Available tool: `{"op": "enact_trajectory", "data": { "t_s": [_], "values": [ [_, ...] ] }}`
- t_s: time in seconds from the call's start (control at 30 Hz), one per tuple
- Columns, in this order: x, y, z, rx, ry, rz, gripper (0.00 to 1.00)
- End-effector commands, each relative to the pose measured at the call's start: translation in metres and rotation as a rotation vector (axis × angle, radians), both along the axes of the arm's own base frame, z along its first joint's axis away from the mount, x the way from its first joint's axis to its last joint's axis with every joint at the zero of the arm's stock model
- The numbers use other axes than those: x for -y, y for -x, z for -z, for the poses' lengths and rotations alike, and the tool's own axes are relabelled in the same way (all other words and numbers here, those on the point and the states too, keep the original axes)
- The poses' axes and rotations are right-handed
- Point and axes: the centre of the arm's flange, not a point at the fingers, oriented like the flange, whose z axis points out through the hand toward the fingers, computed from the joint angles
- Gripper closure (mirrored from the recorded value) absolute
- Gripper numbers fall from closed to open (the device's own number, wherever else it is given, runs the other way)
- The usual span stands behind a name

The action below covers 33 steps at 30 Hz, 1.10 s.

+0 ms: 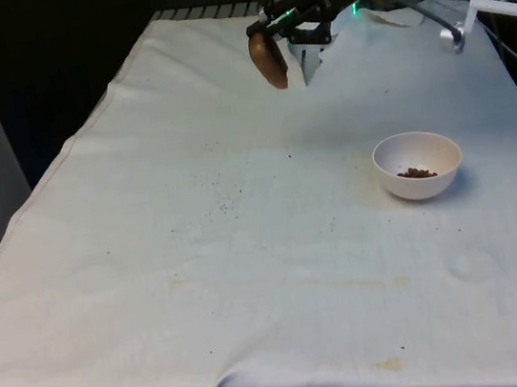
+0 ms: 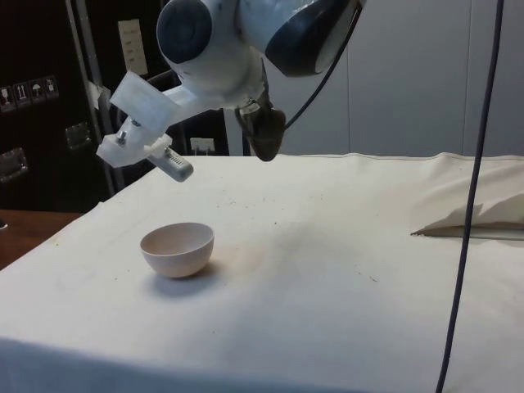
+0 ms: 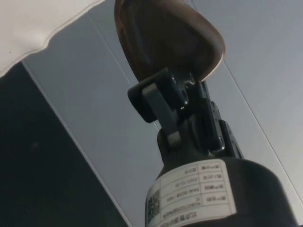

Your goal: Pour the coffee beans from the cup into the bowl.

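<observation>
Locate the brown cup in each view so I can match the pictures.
Front view: the brown cup hangs tipped in the gripper, above the cloth's far end.
Side view: the cup hangs below the arm, above the cloth.
Wrist view: the cup is clamped between the fingers.
Shared landmark: the white bowl, standing apart from the cup in the front and side views.

Table under white cloth (image 1: 252,281), white bowl (image 1: 418,164) holding coffee beans (image 1: 416,172), scattered dark specks (image 1: 226,201)
</observation>
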Motion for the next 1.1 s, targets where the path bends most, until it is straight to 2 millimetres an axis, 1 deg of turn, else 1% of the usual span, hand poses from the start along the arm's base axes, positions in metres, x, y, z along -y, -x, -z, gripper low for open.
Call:
{"op": "enact_trajectory", "data": {
  "t_s": [0.0, 0.2, 0.23, 0.3, 0.5, 0.53, 0.63, 0.8, 0.83, 1.07],
  "values": [
    [0.001, 0.001, 0.000, -0.007, -0.025, -0.005, 1.00],
    [0.011, 0.001, 0.005, -0.013, -0.062, 0.004, 1.00],
    [0.009, 0.001, 0.004, -0.008, -0.040, 0.009, 1.00],
    [0.016, 0.001, 0.007, -0.013, -0.079, 0.008, 1.00],
    [0.025, 0.001, 0.012, -0.012, -0.110, 0.014, 1.00],
    [0.024, 0.000, 0.013, -0.008, -0.087, 0.021, 1.00],
    [0.032, 0.001, 0.016, -0.009, -0.131, 0.018, 1.00],
    [0.041, 0.001, 0.020, -0.007, -0.160, 0.024, 1.00],
    [0.040, 0.000, 0.021, -0.003, -0.136, 0.028, 1.00],
    [0.053, 0.002, 0.026, -0.007, -0.199, 0.033, 1.00]
  ]
}}
